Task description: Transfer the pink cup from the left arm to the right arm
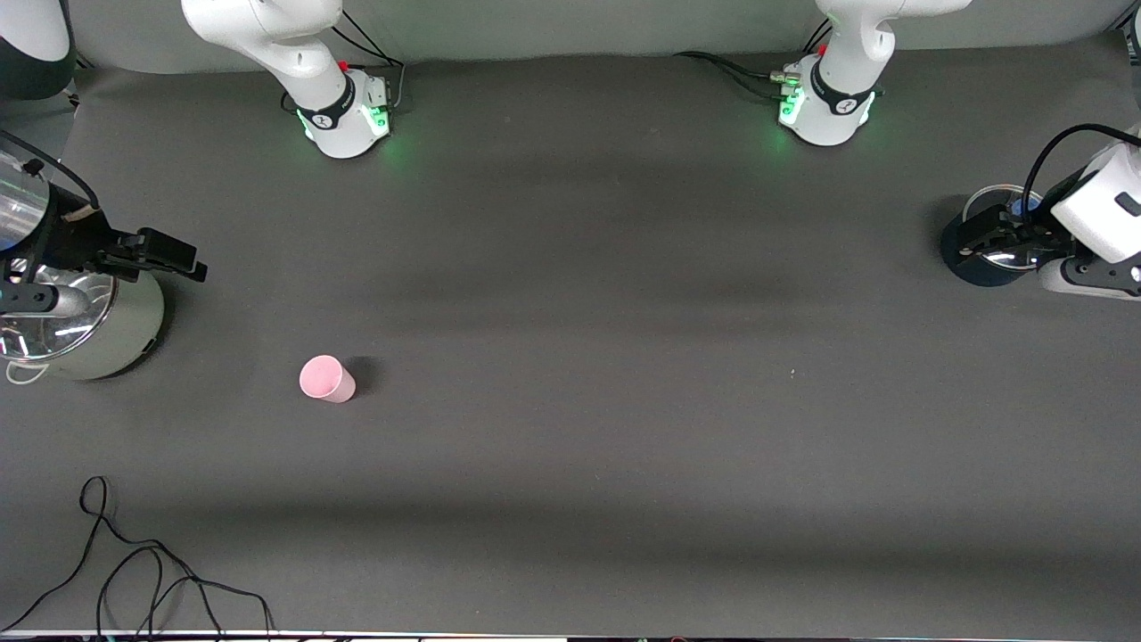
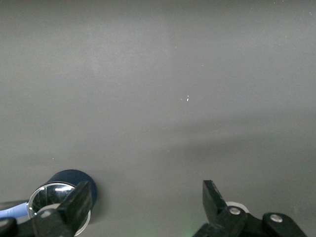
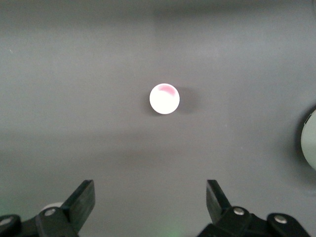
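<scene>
A dark grey cloth-covered table (image 1: 570,294) carries a few things around the task's thing. A cream-white round pot with a glass lid (image 1: 85,334) stands at the right arm's end of the table, and its pale edge shows at the border of the right wrist view (image 3: 310,148). A small dark blue round pot with a glassy lid (image 1: 985,263) stands at the left arm's end, and in the left wrist view it sits just beside one finger (image 2: 66,190). A thin black cable (image 1: 134,571) loops on the cloth close to the front camera.

The small pale pink tapered cup (image 1: 326,378) stands upright on its narrower base, with its wider rim up. From above its inside looks whitish with a pink crescent along one side (image 3: 164,98).

The right gripper (image 1: 192,263) hangs over the cream-white pot's rim, its jaws spread wide with nothing between them (image 3: 149,186). The cup lies ahead of these jaws, about in line with the gap between them and well apart from both fingertips, with only bare cloth between. The left gripper (image 1: 976,234) waits over the blue pot, its jaws also spread and holding nothing (image 2: 146,187), well apart from the cup.
</scene>
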Robot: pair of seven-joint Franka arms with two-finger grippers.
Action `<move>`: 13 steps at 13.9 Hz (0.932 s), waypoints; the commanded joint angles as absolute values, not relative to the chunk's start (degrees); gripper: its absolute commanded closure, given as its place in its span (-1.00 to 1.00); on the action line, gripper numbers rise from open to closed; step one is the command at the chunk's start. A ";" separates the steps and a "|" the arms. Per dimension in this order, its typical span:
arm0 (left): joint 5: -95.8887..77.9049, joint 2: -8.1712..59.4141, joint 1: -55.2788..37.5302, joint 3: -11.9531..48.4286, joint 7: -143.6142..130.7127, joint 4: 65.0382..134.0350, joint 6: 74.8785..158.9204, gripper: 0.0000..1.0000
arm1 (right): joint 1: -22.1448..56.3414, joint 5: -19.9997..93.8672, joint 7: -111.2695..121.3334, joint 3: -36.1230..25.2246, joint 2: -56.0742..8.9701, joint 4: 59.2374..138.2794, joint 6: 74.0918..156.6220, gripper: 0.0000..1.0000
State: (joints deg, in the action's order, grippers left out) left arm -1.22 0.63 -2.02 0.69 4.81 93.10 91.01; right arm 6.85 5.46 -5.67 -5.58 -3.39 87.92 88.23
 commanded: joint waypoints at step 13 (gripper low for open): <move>1.23 0.44 -3.78 -1.93 8.96 92.11 90.44 -0.99 | 7.56 5.27 -5.53 -5.98 -7.20 80.51 89.47 -1.00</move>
